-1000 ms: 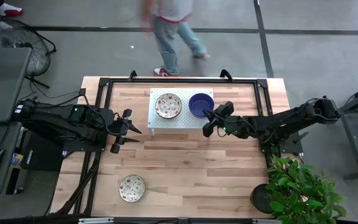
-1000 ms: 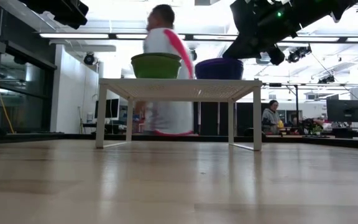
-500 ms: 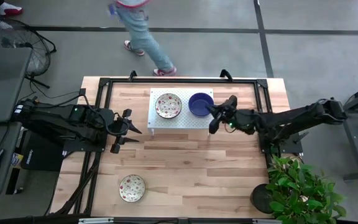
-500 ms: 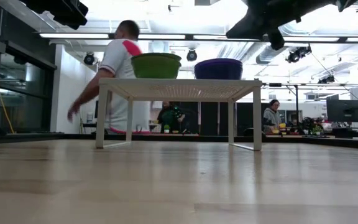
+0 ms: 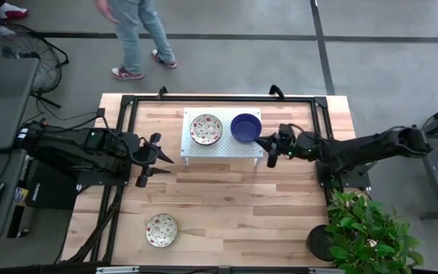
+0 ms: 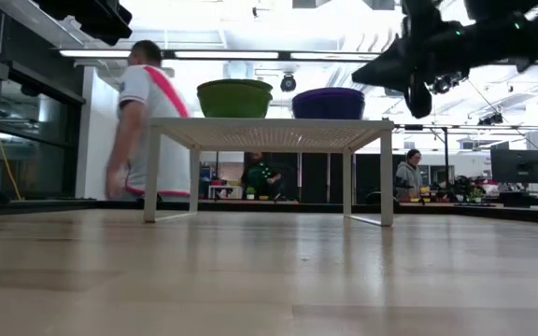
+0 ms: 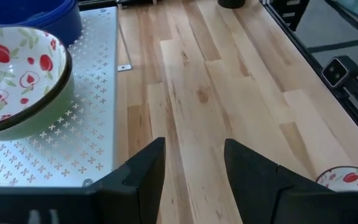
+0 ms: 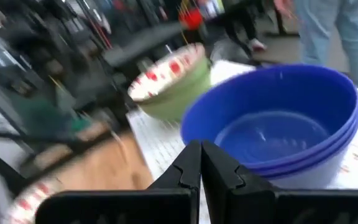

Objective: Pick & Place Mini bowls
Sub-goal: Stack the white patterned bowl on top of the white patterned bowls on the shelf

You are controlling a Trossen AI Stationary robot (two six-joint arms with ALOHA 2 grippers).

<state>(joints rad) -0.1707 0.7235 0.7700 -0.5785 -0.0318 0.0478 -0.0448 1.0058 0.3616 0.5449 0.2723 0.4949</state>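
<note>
- The white perforated rack (image 5: 220,134) stands at the far middle of the table (image 5: 226,205) and serves as a raised shelf. Two bowls sit on top of it side by side, a judgement being that this is the place station for the task.
- The patterned bowl on the rack (image 5: 205,129) occupies the rack's left half. It is cream inside with red fruit marks and green outside, upright and empty.
- The blue bowl (image 5: 245,127) occupies the rack's right half, just beside the patterned one. In the right wrist view its wall shows two rims (image 8: 278,124), so it is possibly a nested stack; the blur there prevents a firm count. Nothing lies inside it.
- The right gripper (image 5: 268,147) hangs just off the rack's right edge, beside the blue bowl and above table level. Its fingers (image 8: 188,171) are pressed together with nothing between them, which suits a release already made rather than a carry.
- The left gripper (image 5: 158,154) waits over bare table just left of the rack. Its fingers (image 7: 145,168) stand apart and hold nothing, the wood grain showing between them.
- A second patterned bowl (image 5: 161,230) rests alone near the table's front left, well apart from both grippers, upright and empty. It appears to be the next item to collect.
</note>
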